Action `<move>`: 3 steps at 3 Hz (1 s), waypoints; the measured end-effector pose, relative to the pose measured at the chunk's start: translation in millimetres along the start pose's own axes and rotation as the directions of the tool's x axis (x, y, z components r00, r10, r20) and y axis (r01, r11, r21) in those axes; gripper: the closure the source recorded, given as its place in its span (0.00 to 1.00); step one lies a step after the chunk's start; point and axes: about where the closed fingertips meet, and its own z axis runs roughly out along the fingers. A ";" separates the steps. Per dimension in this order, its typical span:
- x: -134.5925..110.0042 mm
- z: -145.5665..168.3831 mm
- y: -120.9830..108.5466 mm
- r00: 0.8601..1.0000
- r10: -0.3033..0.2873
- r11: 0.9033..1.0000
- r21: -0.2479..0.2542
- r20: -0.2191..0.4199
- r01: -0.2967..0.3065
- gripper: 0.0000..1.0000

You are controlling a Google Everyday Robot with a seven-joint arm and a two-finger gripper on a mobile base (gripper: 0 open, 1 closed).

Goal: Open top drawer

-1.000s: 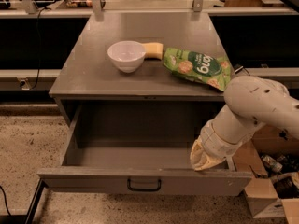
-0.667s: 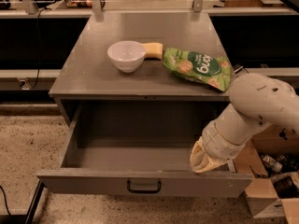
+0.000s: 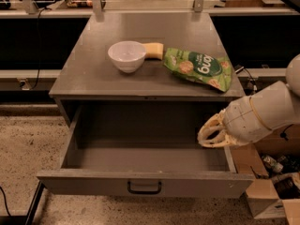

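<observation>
The top drawer [image 3: 93,184] is a wide grey metal drawer with a small dark loop handle [image 3: 144,187] at the centre of its flat front. It stands pulled far out from under the grey cabinet top [image 3: 93,78], and its inside shows bare. My gripper [image 3: 213,134], cream-coloured on a thick white arm [image 3: 262,116], hangs over the drawer's right side wall, above the inside near the right rear corner. It is well away from the handle and holds nothing that I can see.
On the cabinet top sit a white bowl [image 3: 126,55], a yellow sponge [image 3: 153,49] behind it and a green snack bag [image 3: 199,68] to the right. Cardboard boxes [image 3: 272,196] stand on the floor at the right. A dark counter rail runs behind.
My gripper has risen a little from the drawer's front right corner and drawn back to the right. The drawer stays pulled out about as far as before.
</observation>
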 end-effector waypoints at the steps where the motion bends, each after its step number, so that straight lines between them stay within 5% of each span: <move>1: -25.6 -21.0 -13.2 0.991 -0.047 0.999 0.033 0.125 0.043 0.82; 3: -31.9 -21.5 -13.6 0.989 -0.055 0.998 0.029 0.134 0.051 0.35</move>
